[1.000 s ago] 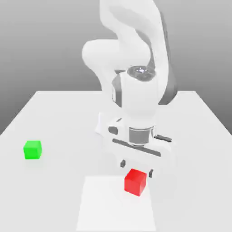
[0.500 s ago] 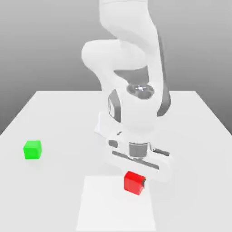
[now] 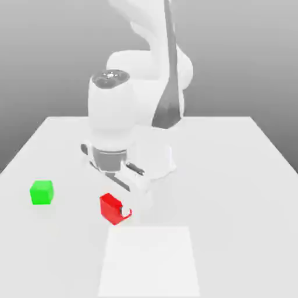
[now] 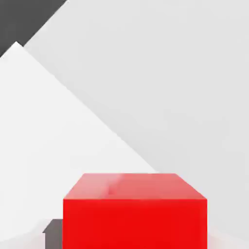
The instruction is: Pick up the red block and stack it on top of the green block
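red block now lifted in jaws, carried nearer green block

Open bare table between the red block and the green block, no obstacle between.

Under me lies a white table, flat and matte, its far edge meeting a grey backdrop that lightens toward the top. On the near part of the table I see a brighter white square patch, lying flat. From my hand view the table shows as pale planes with a dark corner beyond.
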{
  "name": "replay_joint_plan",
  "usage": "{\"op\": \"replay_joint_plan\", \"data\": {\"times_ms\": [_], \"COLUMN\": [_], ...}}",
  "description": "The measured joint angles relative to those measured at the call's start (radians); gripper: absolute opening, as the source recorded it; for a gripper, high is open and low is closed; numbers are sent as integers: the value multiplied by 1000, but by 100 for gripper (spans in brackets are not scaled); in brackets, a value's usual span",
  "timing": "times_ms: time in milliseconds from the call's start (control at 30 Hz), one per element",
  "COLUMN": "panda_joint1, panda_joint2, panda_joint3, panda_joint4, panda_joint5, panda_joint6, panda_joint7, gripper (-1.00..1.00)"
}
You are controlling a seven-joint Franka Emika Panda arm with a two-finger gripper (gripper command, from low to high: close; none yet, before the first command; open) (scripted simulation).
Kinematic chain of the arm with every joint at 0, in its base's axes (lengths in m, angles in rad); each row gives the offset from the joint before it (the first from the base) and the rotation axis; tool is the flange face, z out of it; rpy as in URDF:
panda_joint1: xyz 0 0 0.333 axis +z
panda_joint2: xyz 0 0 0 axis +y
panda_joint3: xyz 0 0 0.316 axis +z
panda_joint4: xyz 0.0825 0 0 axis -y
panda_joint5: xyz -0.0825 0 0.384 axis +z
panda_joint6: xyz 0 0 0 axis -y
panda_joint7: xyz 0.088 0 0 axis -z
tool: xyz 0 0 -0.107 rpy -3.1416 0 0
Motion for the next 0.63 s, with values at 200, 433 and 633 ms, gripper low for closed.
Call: {"op": "replay_joint_plan", "data": {"times_ms": [200, 433, 633], "panda_joint1": [-231, -360, -355], "panda_joint2": [-56, 21, 162], "panda_joint3": [-193, -327, -290], "panda_joint4": [-5, -5, 1], "panda_joint5": [-61, -29, 132], "panda_joint6": [-47, 31, 159], "panda_joint7": [-9, -65, -179], "gripper": [-100, -100, 100]}}
